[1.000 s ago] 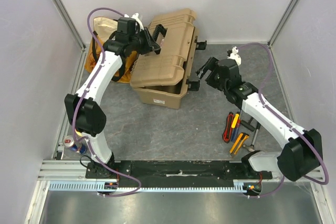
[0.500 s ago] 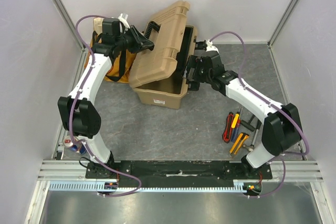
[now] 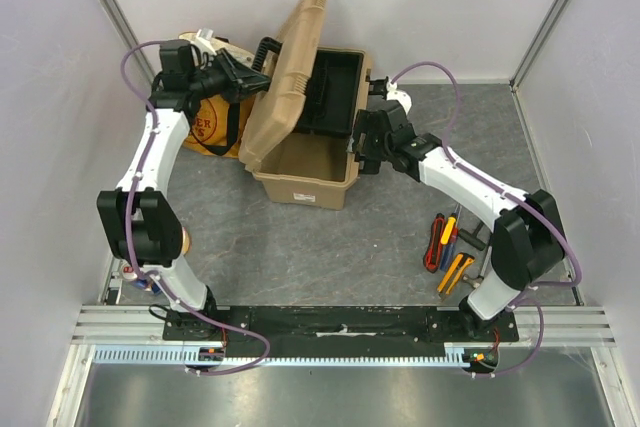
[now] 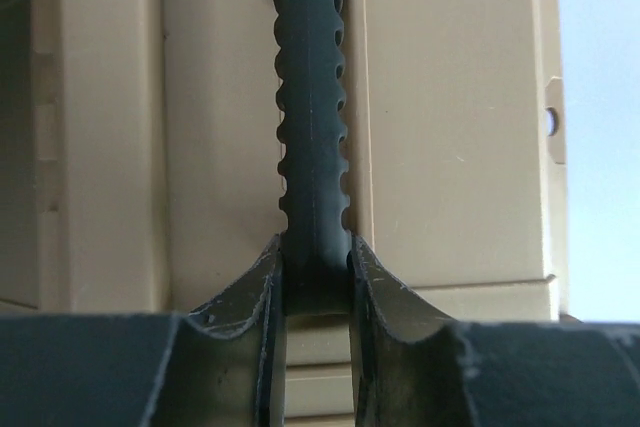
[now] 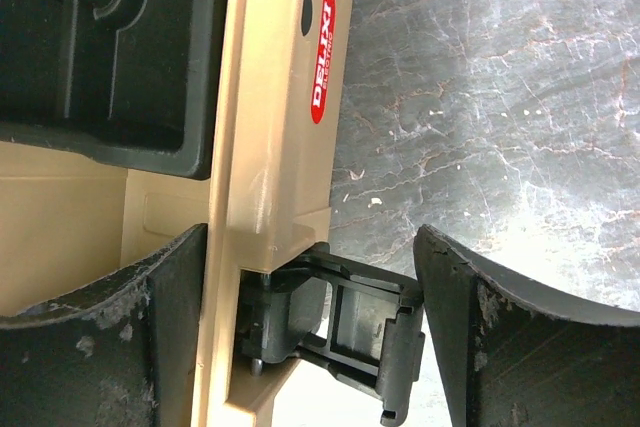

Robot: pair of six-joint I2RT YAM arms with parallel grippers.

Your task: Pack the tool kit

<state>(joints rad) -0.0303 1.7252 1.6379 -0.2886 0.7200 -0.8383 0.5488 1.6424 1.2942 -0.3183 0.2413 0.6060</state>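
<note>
While the left gripper [image 4: 315, 272] pinches the handle [image 4: 312, 97] of the raised lid [image 3: 285, 57] and the spread right gripper [image 5: 310, 287] straddles the toolbox [image 3: 300, 177] wall at its latch [image 5: 340, 332], a slip could drop the lid onto that gripper, the hand tools [image 3: 447, 247] lying well apart from the toolbox.

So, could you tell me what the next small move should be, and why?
Probably keep the right gripper at the toolbox wall and swing the lid further open with the left gripper. The left gripper, shut on the black handle, holds the lid up, the inner tray is exposed, and the right gripper is open, holding nothing.
</note>
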